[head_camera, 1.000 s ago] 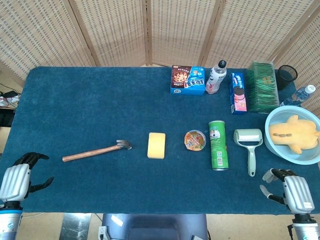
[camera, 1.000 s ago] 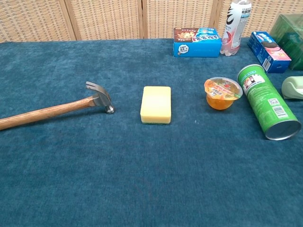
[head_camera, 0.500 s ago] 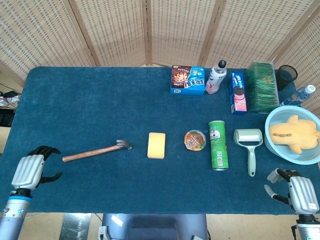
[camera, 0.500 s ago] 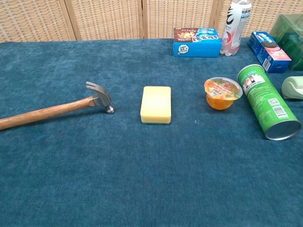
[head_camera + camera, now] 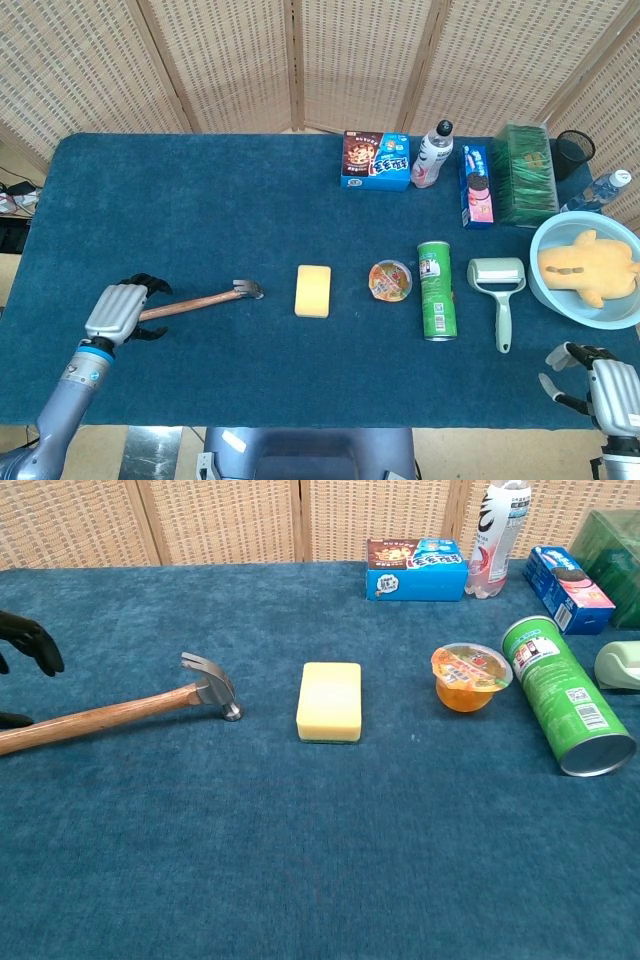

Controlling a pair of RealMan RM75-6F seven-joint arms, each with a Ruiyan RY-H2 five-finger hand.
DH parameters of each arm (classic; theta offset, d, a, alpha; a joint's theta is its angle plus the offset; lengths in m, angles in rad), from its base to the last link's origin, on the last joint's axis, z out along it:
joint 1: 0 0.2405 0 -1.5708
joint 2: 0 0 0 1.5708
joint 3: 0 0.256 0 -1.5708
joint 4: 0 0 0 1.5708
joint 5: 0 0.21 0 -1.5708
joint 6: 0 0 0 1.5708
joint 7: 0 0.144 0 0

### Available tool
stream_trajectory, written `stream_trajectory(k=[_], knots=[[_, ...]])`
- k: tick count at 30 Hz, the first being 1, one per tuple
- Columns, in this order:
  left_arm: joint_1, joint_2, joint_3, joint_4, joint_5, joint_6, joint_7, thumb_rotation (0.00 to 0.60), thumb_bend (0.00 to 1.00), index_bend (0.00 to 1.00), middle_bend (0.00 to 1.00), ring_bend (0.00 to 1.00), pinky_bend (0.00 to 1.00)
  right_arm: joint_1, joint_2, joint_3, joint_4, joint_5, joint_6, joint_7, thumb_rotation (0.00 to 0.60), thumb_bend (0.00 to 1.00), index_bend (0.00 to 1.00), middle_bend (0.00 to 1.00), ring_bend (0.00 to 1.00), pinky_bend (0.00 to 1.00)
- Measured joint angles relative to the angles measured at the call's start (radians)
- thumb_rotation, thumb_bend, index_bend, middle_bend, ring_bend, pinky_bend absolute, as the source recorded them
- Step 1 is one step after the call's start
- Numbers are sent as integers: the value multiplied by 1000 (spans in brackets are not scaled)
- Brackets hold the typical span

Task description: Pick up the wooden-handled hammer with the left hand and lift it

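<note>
My left hand (image 5: 118, 311) hovered open over the hammer (image 5: 195, 302)'s handle end; head-heavy, I'd grip nearer the head.

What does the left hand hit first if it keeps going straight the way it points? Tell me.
Most likely the hammer. The left hand is open over the end of its wooden handle, fingers either side of it. How high it sits above the handle is unclear from these views.

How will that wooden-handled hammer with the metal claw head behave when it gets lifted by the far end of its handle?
The wooden-handled hammer looks rigid, so it should not bend. Its metal head sits far from the left hand, over the handle's end, so it will probably droop head-first unless gripped firmly. The smooth handle may also twist in the fingers.
</note>
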Motion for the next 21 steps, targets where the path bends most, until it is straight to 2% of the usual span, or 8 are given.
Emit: stream_trajectory(k=[9,14,21], knots=[[-65,-104,-7,104,-83,-51,-2,600,286,325,318,203,301,-9,4,5,3,14,-1,0,600,287,540,580,523,446],[-78,-167,-10,137,-99,-9,-3,600,299,325,318,254,327,-9,-1,10,7,19,-5,-2,600,287,540,580,523,447],[-103,-225,-16,173,-132,21,21,600,332,325,321,262,338,-15,-2,11,17,22,-3,7,600,288,540,580,523,447]])
